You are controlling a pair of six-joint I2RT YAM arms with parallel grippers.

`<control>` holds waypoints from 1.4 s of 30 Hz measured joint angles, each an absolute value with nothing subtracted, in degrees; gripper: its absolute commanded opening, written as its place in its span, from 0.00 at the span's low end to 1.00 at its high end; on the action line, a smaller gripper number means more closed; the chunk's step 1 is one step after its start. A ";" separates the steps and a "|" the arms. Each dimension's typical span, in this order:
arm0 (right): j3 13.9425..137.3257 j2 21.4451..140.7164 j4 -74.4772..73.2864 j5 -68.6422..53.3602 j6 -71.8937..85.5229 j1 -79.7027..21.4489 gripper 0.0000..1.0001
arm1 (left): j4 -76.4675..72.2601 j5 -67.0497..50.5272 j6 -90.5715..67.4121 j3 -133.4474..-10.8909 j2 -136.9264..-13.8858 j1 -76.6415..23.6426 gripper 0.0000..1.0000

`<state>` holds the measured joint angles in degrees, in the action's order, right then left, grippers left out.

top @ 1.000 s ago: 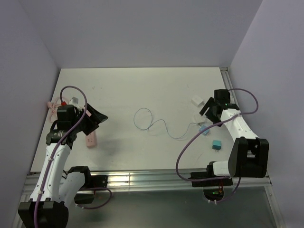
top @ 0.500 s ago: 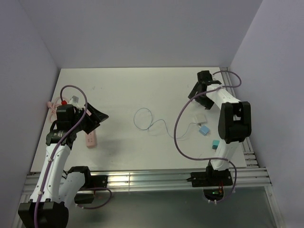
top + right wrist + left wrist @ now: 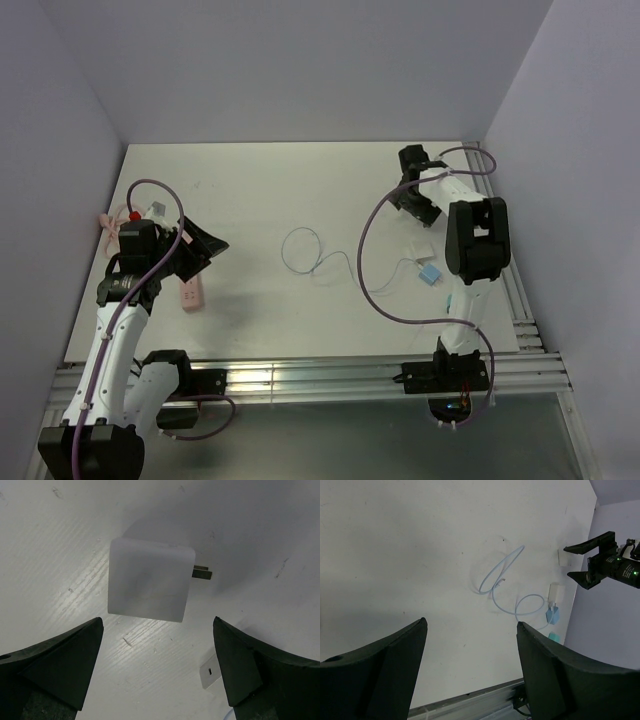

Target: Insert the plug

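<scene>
The thin whitish-grey wire lies looped mid-table; its tiny pale plug head ends the loop and also shows in the left wrist view. The wire's other end runs to a blue adapter. The pink socket strip lies below my left gripper, which is open and empty. My right gripper is open at the far right, hovering over a white pronged charger, fingers apart on either side; it holds nothing.
A small white adapter lies beside the blue one; it shows in the right wrist view. A teal block sits near the front right. The pink cord bunches at the left edge. Purple robot cables arc over the table.
My right arm has moved further back and down, bringing its open gripper over the white charger. The left arm and the wire have not moved.
</scene>
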<state>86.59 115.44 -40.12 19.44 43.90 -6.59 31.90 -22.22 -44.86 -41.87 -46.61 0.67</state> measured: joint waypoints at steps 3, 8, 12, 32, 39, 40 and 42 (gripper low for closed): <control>87.57 116.71 -40.71 20.49 44.23 -6.52 0.95 | 31.90 -22.22 -44.88 -41.87 -46.61 0.67 0.77; 90.65 120.33 -40.88 20.93 44.27 -6.39 0.90 | 31.90 -22.20 -44.84 -41.87 -46.61 0.67 0.77; 93.23 123.24 -40.62 20.58 44.21 -5.80 0.81 | 31.90 -22.20 -44.75 -41.87 -46.65 0.67 0.76; 74.89 104.99 -28.10 5.32 30.61 -6.96 0.00 | 23.57 -33.54 -43.99 -41.06 -44.84 0.67 0.55; 62.30 92.23 -12.91 -23.83 30.09 -13.39 0.00 | 12.84 -40.10 -44.84 -39.16 -43.64 0.67 0.72; 60.84 91.46 -10.22 -28.14 31.27 -14.11 0.00 | 11.35 -41.10 -45.04 -38.87 -43.09 0.67 0.73; 55.44 89.03 -0.75 -38.74 36.45 -16.10 0.00 | 8.16 -42.98 -45.12 -38.74 -41.91 0.64 0.77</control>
<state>55.44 89.03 -0.75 -38.74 36.45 -16.10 8.16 -42.98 -45.12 -38.74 -41.91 0.64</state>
